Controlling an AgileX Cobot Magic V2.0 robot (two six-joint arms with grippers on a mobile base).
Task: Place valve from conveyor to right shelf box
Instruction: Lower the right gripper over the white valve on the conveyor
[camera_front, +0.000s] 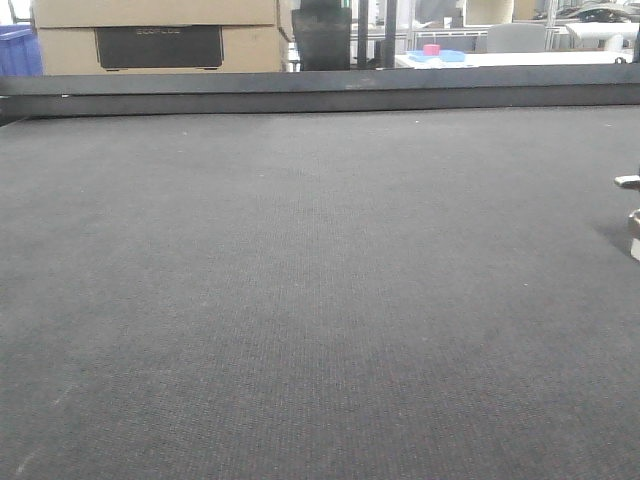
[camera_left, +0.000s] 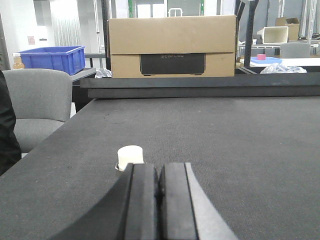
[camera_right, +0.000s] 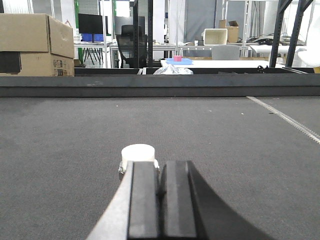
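- The conveyor is shown as a wide, dark grey woven belt that fills most of each view, and it is bordered at 12 o'clock by a black rail.
- The valve is seen only in part, as a small pale metal piece resting on the belt at the 3 o'clock edge of the front view. It is cut off by the frame, so its shape cannot be told fully.
- The left gripper is held low over the belt, with its two dark fingers pressed together and nothing clamped between them.
- A white cap is seen just beyond those fingers at 11 o'clock. Whether it rests on the belt or belongs to the gripper cannot be told.
- The right gripper is likewise seen with its fingers closed against each other and nothing held.
- A second white cap is shown at 11 o'clock of its tips.
- Beyond the rail, a cardboard box is seen at 12 o'clock in the left wrist view, with a blue crate at 10 o'clock and a grey chair at 9 o'clock.
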